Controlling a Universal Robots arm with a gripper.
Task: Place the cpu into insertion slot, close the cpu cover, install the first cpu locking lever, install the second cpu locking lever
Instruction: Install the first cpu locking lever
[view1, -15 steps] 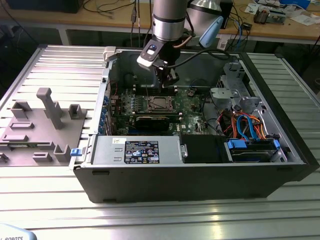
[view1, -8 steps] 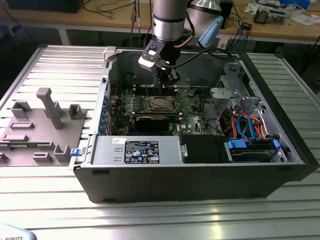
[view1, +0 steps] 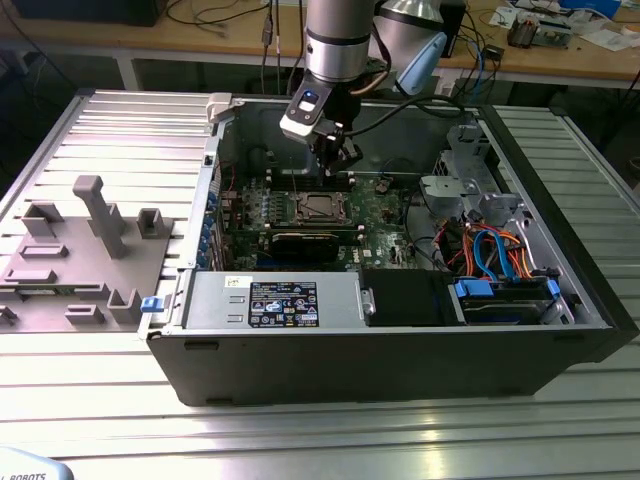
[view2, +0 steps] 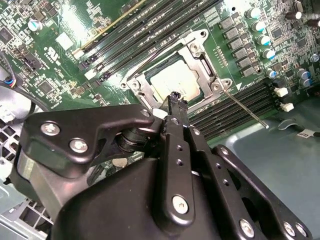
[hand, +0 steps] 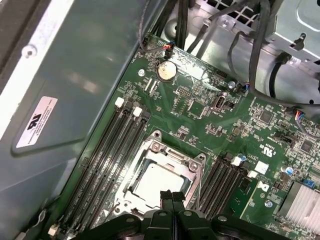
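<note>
The cpu (view2: 170, 84) (hand: 159, 182) lies flat in the insertion slot on the green motherboard (hand: 200, 107), its pale metal face up. The silvery cpu cover (view2: 199, 56) (hand: 156, 150) lies down around it as a frame. One thin wire locking lever (view2: 245, 108) sticks out from a socket corner across the memory slots. My gripper (view2: 175, 98) (hand: 172, 196) hangs just above the socket's edge with its black fingers shut together and nothing between them. In the exterior view the gripper (view1: 336, 152) hovers above the socket (view1: 318, 207) inside the open computer case.
Empty memory slots (hand: 112, 145) flank the socket on both sides. The case wall (hand: 75, 75) rises close by. Cables and a drive cage (view1: 470, 185) fill the exterior view's right. A power supply (view1: 275, 300) sits at the case front. A grey fixture plate (view1: 80, 260) lies outside.
</note>
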